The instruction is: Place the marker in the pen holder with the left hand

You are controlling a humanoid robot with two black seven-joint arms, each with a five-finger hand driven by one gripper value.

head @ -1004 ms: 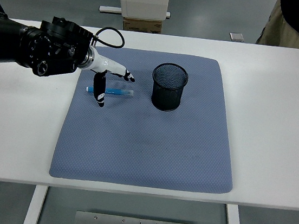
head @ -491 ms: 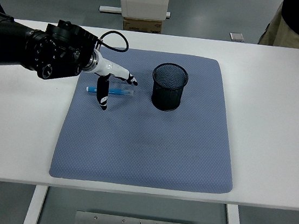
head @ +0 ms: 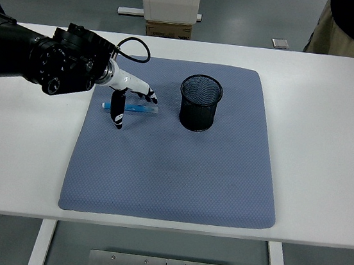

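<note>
- I held the left hand over the blue marker, left of the mesh pen holder.
- Fingers spread, gripping nothing, bracketing the marker for pickup.

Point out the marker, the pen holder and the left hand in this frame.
marker (head: 140, 109), head view, on its light barrel right of the fingers.
pen holder (head: 199, 109), head view, on its mesh wall.
left hand (head: 128, 94), head view, on the white palm.
</note>
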